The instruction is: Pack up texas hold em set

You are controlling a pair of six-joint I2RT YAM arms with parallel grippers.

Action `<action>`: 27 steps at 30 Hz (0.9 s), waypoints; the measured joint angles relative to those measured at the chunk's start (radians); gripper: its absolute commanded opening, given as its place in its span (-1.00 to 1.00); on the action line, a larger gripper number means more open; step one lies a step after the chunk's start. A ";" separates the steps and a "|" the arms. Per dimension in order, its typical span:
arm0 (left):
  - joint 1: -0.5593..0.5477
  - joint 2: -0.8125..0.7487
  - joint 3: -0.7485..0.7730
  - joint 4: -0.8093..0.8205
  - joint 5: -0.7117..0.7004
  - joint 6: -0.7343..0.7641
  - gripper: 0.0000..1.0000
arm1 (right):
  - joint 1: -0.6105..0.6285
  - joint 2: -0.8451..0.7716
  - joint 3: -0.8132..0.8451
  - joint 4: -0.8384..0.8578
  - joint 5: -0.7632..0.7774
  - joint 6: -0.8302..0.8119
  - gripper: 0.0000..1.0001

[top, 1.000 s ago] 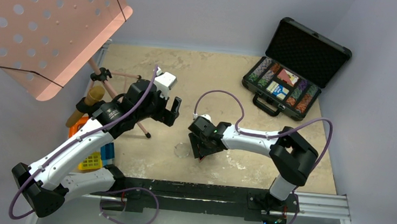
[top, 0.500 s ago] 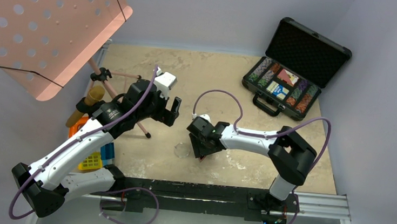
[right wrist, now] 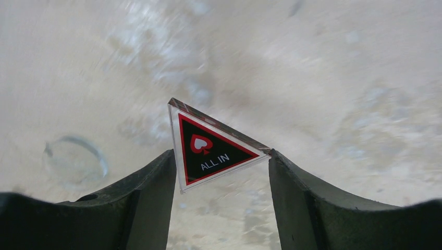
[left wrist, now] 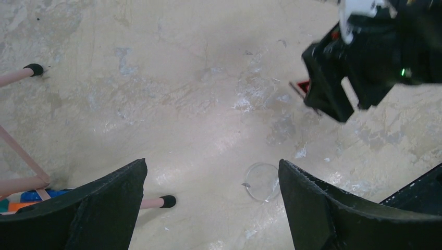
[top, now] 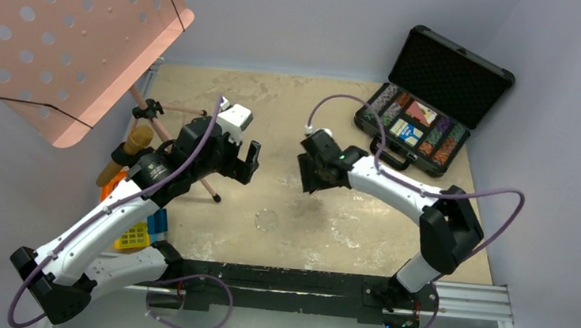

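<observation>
While the right gripper (top: 316, 176) pinches the black-and-red triangular plastic marker (right wrist: 211, 150) by its edges, carry it level to the open black foam-lined briefcase (top: 447, 76); the left gripper (left wrist: 211, 167) gapes empty.

Overhead plus 2 close wrist views, common clear button (top: 266, 220)

Pale lavender walls (top: 323, 24), mottled beige tabletop (top: 292, 109)

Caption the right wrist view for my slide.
Right gripper pinches a black-and-red triangular ALL IN marker above beige table; clear round button at left.
</observation>
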 measured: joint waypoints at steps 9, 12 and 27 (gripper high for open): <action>0.000 -0.026 0.000 0.000 0.000 0.000 1.00 | -0.430 0.028 0.163 0.033 0.007 -0.139 -0.38; 0.000 -0.027 0.000 0.000 0.000 0.000 1.00 | -0.582 0.097 0.272 0.046 0.005 -0.181 -0.38; 0.000 -0.028 0.000 0.000 0.003 0.000 1.00 | -0.931 0.513 0.724 0.058 -0.095 -0.203 -0.41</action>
